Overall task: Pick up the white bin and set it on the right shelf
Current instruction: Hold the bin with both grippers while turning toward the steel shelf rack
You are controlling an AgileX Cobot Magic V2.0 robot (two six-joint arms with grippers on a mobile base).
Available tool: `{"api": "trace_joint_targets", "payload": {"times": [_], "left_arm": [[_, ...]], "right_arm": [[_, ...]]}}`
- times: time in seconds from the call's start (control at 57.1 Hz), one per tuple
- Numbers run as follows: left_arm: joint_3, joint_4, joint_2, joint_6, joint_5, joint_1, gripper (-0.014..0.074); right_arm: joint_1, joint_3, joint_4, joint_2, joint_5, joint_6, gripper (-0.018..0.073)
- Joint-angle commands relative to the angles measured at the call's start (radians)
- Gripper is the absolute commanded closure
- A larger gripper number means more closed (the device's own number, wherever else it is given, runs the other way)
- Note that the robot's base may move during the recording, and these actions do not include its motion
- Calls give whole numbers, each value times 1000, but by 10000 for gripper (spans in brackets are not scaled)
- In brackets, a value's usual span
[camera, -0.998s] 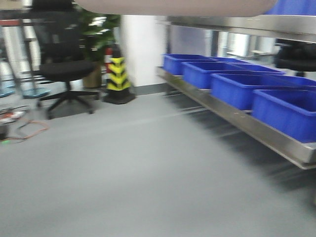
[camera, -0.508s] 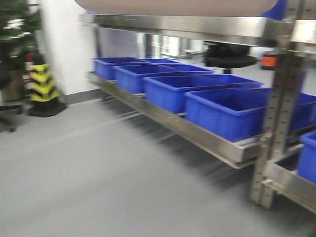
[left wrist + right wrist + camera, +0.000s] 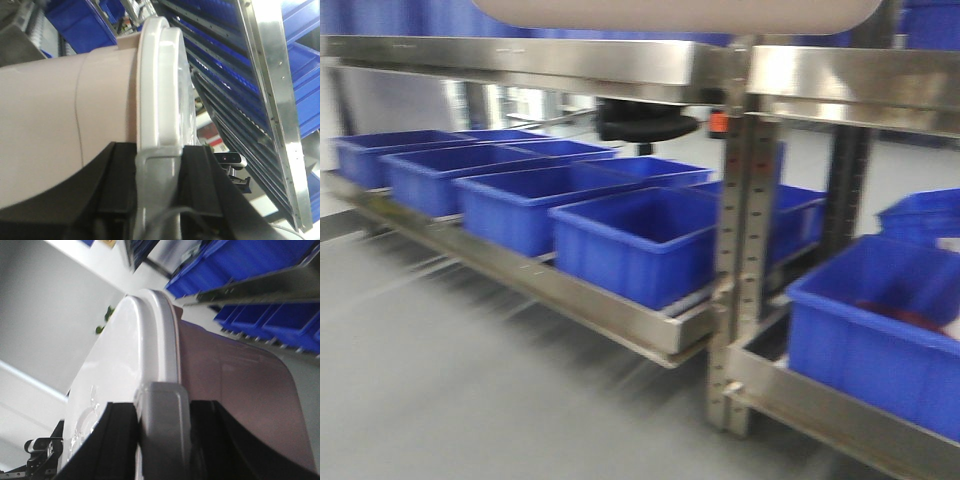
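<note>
From the front, the white bin hangs at the frame's top, facing the steel right shelf and its blue bins; the left-wrist view shows the left tool clamped on its rim, the right-wrist view the right tool likewise: grabbed, not yet shelved.

The white bin, an off-white, faintly pinkish tote, hangs raised at the front view's top edge, in front of the shiny stainless-steel right shelf and its perforated upright post.
</note>
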Motion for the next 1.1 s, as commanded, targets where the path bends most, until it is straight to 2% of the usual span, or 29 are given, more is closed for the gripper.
{"api": "trace_joint_targets", "payload": {"times": [0.0, 1.085], "left_arm": [[-33, -105, -51, 7, 230, -31, 722], [-33, -105, -49, 7, 230, -31, 722]], "right_arm": [[19, -33, 119, -36, 86, -14, 501], [19, -33, 119, -36, 70, -14, 501]]}}
